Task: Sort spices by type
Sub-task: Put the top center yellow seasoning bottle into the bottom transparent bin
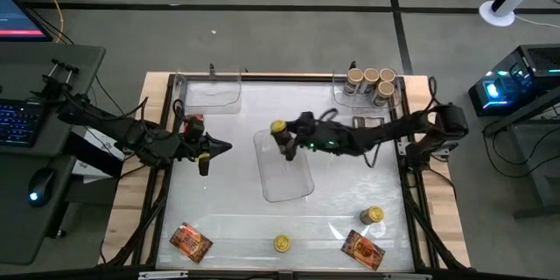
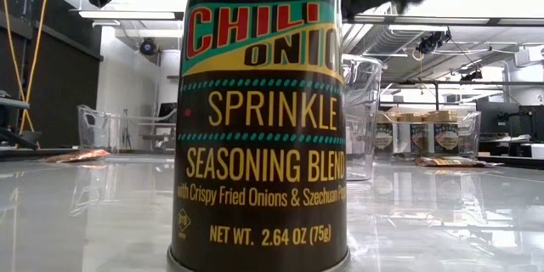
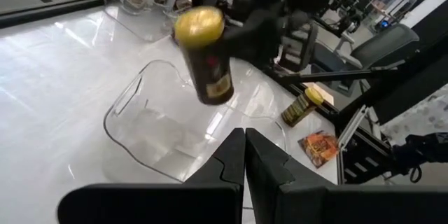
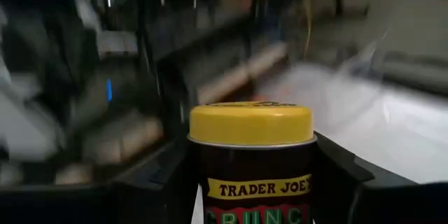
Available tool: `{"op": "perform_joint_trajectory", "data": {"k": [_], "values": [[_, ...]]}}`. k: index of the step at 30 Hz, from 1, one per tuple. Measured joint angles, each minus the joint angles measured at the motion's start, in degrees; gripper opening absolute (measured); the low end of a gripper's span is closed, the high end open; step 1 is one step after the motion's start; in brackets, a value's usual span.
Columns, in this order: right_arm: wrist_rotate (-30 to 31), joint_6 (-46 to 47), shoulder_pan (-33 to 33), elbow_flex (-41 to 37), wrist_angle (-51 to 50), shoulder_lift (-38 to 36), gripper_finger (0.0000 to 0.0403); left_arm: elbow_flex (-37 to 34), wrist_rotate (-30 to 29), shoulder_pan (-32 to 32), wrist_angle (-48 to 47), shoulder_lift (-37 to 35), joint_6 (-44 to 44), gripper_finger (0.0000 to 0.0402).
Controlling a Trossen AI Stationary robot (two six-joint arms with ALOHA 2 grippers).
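In the high view, a yellow-lidded brown spice jar (image 1: pixel 278 131) is clamped in the right gripper (image 1: pixel 284 138) over the far end of a clear plastic tray (image 1: pixel 289 184) at mid-table. The left gripper (image 1: pixel 208 150) is seen left of the tray, fingers pressed together on nothing. Beige-lidded jars (image 1: pixel 371 80) are grouped in the far-right clear bin (image 1: pixel 398 96). In the low view, another yellow-lidded jar (image 2: pixel 259 119) is shown close up. In the left wrist view, the held jar (image 3: pixel 204 56) is seen tilted above the tray (image 3: pixel 150 129). In the right wrist view, it (image 4: pixel 252 157) is framed between the dark fingers (image 4: pixel 336 175).
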Motion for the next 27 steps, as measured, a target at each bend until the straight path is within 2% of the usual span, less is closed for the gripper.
{"op": "perform_joint_trajectory", "data": {"k": [2,5,14,20,27], "values": [[4.4,0.1,1.0,-2.8,8.8,1.7,0.0199,0.0,0.0,0.0,-0.1,-0.1,0.0,0.0000],[7.3,0.1,1.7,-3.3,11.2,5.5,0.0199,0.0,-0.4,0.1,-0.4,0.0,0.1,0.0000],[7.1,-2.6,1.6,5.0,9.6,15.2,0.0200,0.0,-1.5,0.1,-0.7,0.0,0.4,0.0000],[7.1,-0.7,1.6,6.7,5.3,16.8,0.0225,0.0,-1.5,0.1,-0.9,0.0,0.4,0.0000],[6.9,1.1,1.5,6.7,0.6,16.7,0.0217,0.0,-1.6,0.1,-2.4,0.0,0.4,0.0000]]}}
